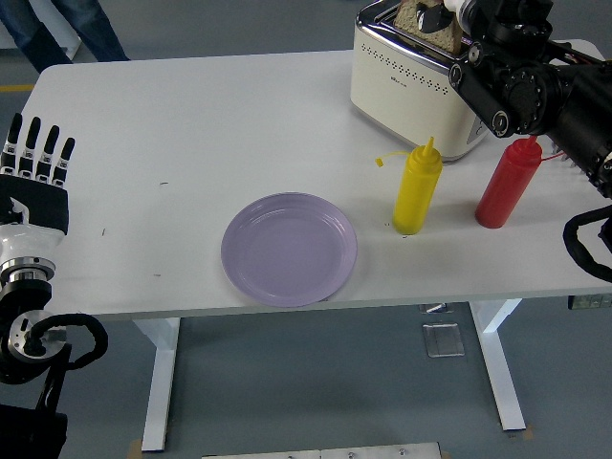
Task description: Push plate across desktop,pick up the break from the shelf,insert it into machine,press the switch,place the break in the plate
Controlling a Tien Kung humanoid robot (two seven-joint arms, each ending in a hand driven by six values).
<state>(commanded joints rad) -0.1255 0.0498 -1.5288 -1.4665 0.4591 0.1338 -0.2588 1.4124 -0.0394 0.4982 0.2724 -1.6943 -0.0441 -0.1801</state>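
A brown slice of bread sticks up out of the slot of the cream toaster at the table's far right. My right hand is above the toaster, its fingers closed on the slice's right side; the fingertips are partly cut off by the picture's top edge. The lilac plate lies empty near the table's front edge, in the middle. My left hand rests at the left edge, off the table, fingers straight and holding nothing.
A yellow squeeze bottle and a red squeeze bottle stand in front of the toaster, between it and the plate's right side. A person's legs show beyond the far left corner.
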